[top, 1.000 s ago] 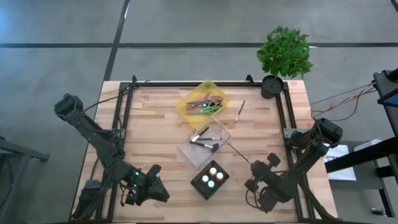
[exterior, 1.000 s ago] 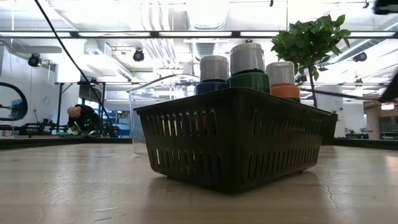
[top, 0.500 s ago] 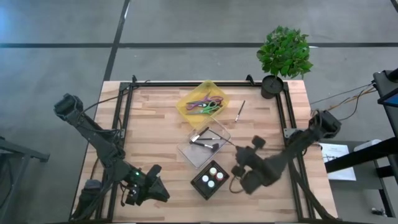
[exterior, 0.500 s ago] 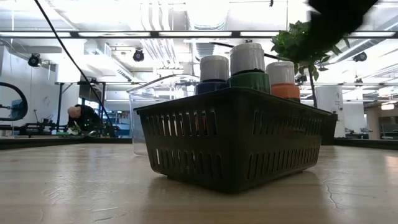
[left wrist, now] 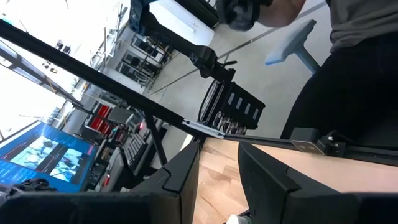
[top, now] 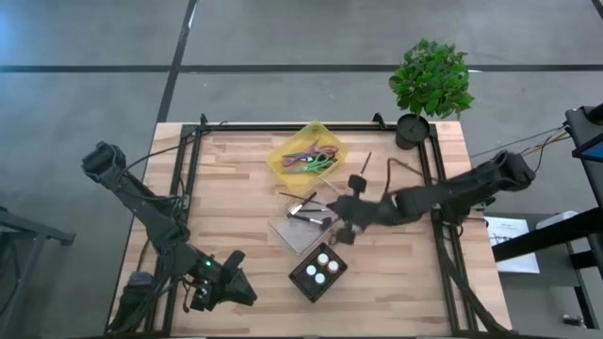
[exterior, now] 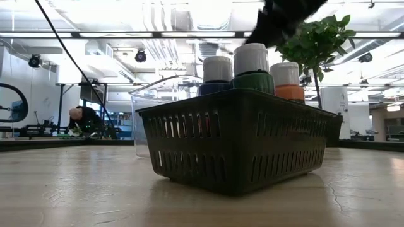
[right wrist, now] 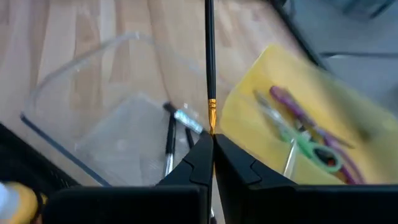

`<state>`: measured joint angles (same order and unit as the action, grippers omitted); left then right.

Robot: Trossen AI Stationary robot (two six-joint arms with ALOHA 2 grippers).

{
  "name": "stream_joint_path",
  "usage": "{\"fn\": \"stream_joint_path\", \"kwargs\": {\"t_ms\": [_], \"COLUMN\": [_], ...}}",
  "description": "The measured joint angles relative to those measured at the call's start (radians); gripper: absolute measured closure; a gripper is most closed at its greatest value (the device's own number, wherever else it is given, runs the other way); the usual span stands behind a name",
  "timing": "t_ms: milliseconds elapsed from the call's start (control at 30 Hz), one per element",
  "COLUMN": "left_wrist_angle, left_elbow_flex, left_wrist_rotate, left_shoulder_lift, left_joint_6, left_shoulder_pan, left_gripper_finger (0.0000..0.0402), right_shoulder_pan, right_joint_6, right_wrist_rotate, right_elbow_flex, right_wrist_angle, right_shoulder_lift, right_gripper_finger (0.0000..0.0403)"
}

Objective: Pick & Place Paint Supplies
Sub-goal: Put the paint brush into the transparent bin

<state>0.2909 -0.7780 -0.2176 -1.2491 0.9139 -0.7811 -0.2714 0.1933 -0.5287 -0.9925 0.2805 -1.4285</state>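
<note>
The right hand [top: 345,224] reaches across the bench [top: 236,188] and hangs over the near edge of the clear tray [top: 303,235]. Its fingers are pinched tight on a thin dark brush [right wrist: 209,62], gripped at the gold ferrule so that the handle sticks straight out ahead. That grip keeps the brush in line with the hand, which should make it easy to lay flat among the others. Two or three brushes [top: 311,215] already lie in the tray, so this one probably goes there as well.

One more brush [top: 364,168] lies loose on the bench between the yellow tray [top: 283,169] and the plant [top: 431,80]. The scissors [top: 313,156] sit in the yellow tray, kept apart from the paint things. The four bottles [exterior: 250,65] stand upright in the black basket [exterior: 237,139], caps up, just in front of the clear tray.

The left hand [top: 226,282] waits at the bench's front corner; I cannot tell how its fingers stand.
</note>
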Motion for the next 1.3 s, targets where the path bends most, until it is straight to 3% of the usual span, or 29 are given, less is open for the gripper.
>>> {"fn": "stream_joint_path", "kwargs": {"t_ms": [167,367,1300], "left_wrist_angle": [0.000,0.000,-0.002], "left_elbow_flex": [0.000,0.000,0.000], "left_wrist_rotate": [0.000,0.000,0.000], "left_shoulder_lift": [0.000,0.000,0.000], "left_joint_6": [-0.002,-0.001,0.001], "left_shoulder_pan": [0.000,0.000,0.000], "left_gripper_finger": [0.0283,0.0283,0.0283], "right_shoulder_pan": [0.141,0.237,0.228], "right_joint_6": [-0.076,-0.091,-0.044], "right_wrist_rotate": [0.216,0.370,0.384], "right_elbow_flex": [0.107,0.237,0.295], "right_wrist_angle": [-0.087,-0.272,-0.314], "right_shoulder_lift": [0.035,0.021,0.015], "right_gripper_finger": [0.0395,0.0395,0.0394]}}
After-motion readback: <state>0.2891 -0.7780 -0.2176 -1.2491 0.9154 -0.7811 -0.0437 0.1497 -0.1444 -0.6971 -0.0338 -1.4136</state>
